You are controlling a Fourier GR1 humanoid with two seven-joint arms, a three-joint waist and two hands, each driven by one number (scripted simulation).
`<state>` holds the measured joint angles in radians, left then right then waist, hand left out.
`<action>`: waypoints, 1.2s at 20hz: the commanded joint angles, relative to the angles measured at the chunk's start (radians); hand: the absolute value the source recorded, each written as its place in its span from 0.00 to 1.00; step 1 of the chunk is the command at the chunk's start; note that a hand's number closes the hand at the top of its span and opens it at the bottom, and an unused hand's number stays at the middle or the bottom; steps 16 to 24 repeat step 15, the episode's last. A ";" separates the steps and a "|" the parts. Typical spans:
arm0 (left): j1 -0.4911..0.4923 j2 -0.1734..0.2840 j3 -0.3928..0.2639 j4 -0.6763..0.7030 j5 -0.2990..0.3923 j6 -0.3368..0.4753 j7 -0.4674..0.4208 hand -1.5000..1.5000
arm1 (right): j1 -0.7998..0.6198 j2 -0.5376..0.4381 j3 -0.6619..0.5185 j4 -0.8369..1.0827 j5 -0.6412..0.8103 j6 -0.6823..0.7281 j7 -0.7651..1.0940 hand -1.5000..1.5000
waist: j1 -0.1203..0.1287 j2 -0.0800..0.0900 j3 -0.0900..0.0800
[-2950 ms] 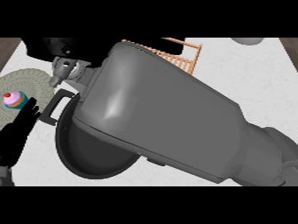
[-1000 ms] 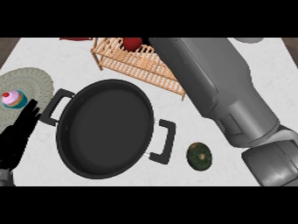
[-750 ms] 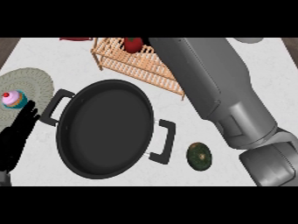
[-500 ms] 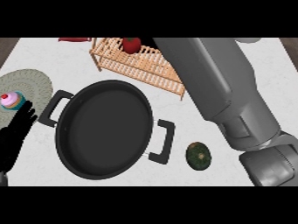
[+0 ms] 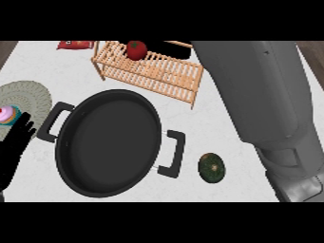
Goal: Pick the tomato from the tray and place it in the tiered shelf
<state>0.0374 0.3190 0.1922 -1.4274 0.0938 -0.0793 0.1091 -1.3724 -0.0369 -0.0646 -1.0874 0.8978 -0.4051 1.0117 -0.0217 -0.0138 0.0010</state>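
Observation:
The red tomato (image 5: pixel 136 50) sits on the top tier of the wooden slatted shelf (image 5: pixel 157 76) at the back of the counter. My right hand (image 5: pixel 170 48) shows only as a dark shape just right of the tomato, partly behind the shelf's top rail. Whether it touches the tomato I cannot tell. Its thick grey forearm (image 5: pixel 262 104) runs up the right side of the view. A red packet (image 5: pixel 75 45) lies left of the shelf at the back edge. My left hand (image 5: pixel 6 152) rests open at the lower left, fingers up.
A large black two-handled pan (image 5: pixel 108 142) fills the counter's middle. A pink cupcake (image 5: pixel 6 114) stands on a round greenish mat (image 5: pixel 24 97) at the left. A dark green round fruit (image 5: pixel 211 167) lies right of the pan's handle.
Three seconds ago my right forearm lay across the pan; it now reaches back to the shelf, where the tomato shows. Over the last second the forearm has moved further right. The left hand stays put.

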 commanded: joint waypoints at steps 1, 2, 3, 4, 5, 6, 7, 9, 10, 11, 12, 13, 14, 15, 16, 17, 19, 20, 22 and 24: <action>0.003 -0.018 0.001 0.035 -0.026 0.020 -0.050 0.50 | 0.049 -0.055 -0.001 -0.223 0.019 0.091 0.139 0.00 | -0.013 -0.001 -0.001; 0.020 -0.018 -0.009 -0.009 -0.008 0.006 -0.001 0.50 | 0.069 -0.074 0.005 -0.289 0.022 0.150 0.171 0.00 | -0.028 -0.011 0.001; 0.019 -0.023 0.009 -0.001 -0.009 0.032 -0.004 0.50 | 0.073 -0.092 -0.005 -0.334 0.027 0.183 0.205 0.00 | -0.038 -0.015 0.001; 0.019 -0.024 0.010 -0.012 -0.007 0.035 0.004 0.50 | 0.099 -0.100 -0.002 -0.388 0.038 0.210 0.229 0.00 | -0.040 -0.015 0.001; 0.022 0.014 0.045 0.016 0.022 -0.001 0.000 0.50 | 0.111 -0.130 -0.021 -0.428 0.023 0.258 0.240 0.00 | -0.049 -0.018 0.001; 0.067 0.000 0.026 -0.010 0.004 0.000 -0.023 0.50 | 0.131 -0.144 -0.037 -0.487 0.006 0.291 0.256 0.00 | -0.044 -0.020 0.001; 0.047 -0.019 0.022 0.015 -0.008 0.026 -0.022 0.50 | 0.136 -0.152 -0.032 -0.534 -0.004 0.338 0.267 0.00 | -0.068 -0.026 0.001; 0.109 -0.009 0.032 -0.027 0.011 0.002 -0.026 0.50 | 0.187 -0.195 -0.063 -0.601 -0.039 0.419 0.285 0.00 | -0.063 -0.034 0.003; 0.055 -0.002 0.038 -0.015 0.006 0.022 -0.004 0.50 | 0.188 -0.188 -0.052 -0.641 -0.058 0.467 0.307 0.00 | -0.077 -0.031 0.002; 0.048 -0.014 0.032 0.006 -0.004 0.036 0.001 0.50 | 0.209 -0.200 -0.069 -0.685 -0.090 0.494 0.303 0.00 | -0.095 -0.032 0.002; 0.079 -0.013 0.040 0.013 -0.004 0.027 -0.037 0.50 | 0.231 -0.226 -0.106 -0.736 -0.123 0.517 0.305 0.00 | -0.089 -0.031 0.002; 0.070 -0.013 0.044 -0.013 0.010 0.029 -0.003 0.50 | 0.236 -0.246 -0.110 -0.775 -0.143 0.554 0.303 0.00 | -0.100 -0.040 0.003; 0.099 -0.005 0.048 -0.025 0.010 0.019 -0.020 0.50 | 0.282 -0.264 -0.134 -0.829 -0.169 0.574 0.299 0.00 | -0.089 -0.036 0.004; 0.088 -0.022 0.044 -0.004 -0.004 0.042 -0.026 0.50 | 0.312 -0.263 -0.140 -0.875 -0.189 0.590 0.300 0.00 | -0.109 -0.037 0.003; 0.088 -0.022 0.044 -0.004 -0.004 0.042 -0.026 0.50 | 0.312 -0.263 -0.140 -0.875 -0.189 0.590 0.300 0.00 | -0.109 -0.037 0.003; 0.088 -0.022 0.044 -0.004 -0.004 0.042 -0.026 0.50 | 0.312 -0.263 -0.140 -0.875 -0.189 0.590 0.300 0.00 | -0.109 -0.037 0.003; 0.088 -0.022 0.044 -0.004 -0.004 0.042 -0.026 0.50 | 0.312 -0.263 -0.140 -0.875 -0.189 0.590 0.300 0.00 | -0.109 -0.037 0.003; 0.088 -0.022 0.044 -0.004 -0.004 0.042 -0.026 0.50 | 0.312 -0.263 -0.140 -0.875 -0.189 0.590 0.300 0.00 | -0.109 -0.037 0.003; 0.088 -0.022 0.044 -0.004 -0.004 0.042 -0.026 0.50 | 0.312 -0.263 -0.140 -0.875 -0.189 0.590 0.300 0.00 | -0.109 -0.037 0.003; 0.088 -0.022 0.044 -0.004 -0.004 0.042 -0.026 0.50 | 0.312 -0.263 -0.140 -0.875 -0.189 0.590 0.300 0.00 | -0.109 -0.037 0.003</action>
